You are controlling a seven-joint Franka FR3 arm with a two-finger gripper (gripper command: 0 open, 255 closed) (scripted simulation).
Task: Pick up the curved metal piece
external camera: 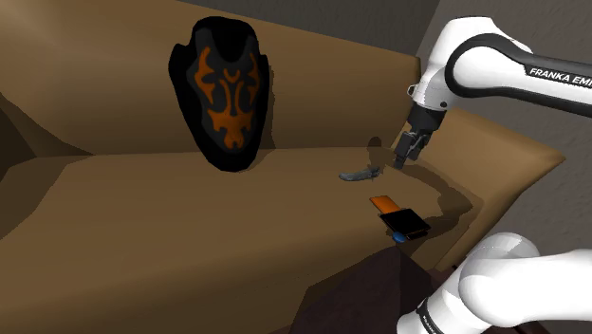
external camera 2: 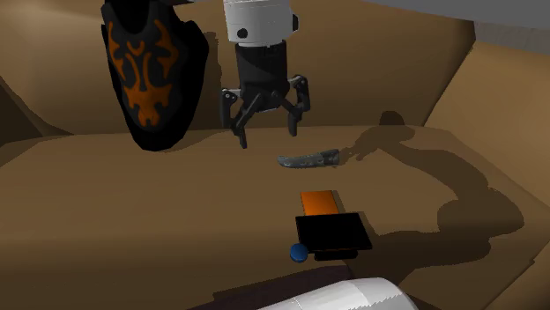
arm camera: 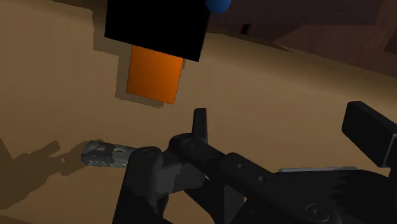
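Pincer hangs released, fingers spread, just above the sofa seat. Curved metal piece lies flat on the seat beside it, untouched, between the backrest and an orange-and-black slab near the front edge.

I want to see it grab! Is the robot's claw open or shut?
Open: the gripper has its jaws wide apart, clasping nothing; the curved metal piece lies untouched.

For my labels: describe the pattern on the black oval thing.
Black oval thing: symmetric orange swirling motif; best in the shoulder view.
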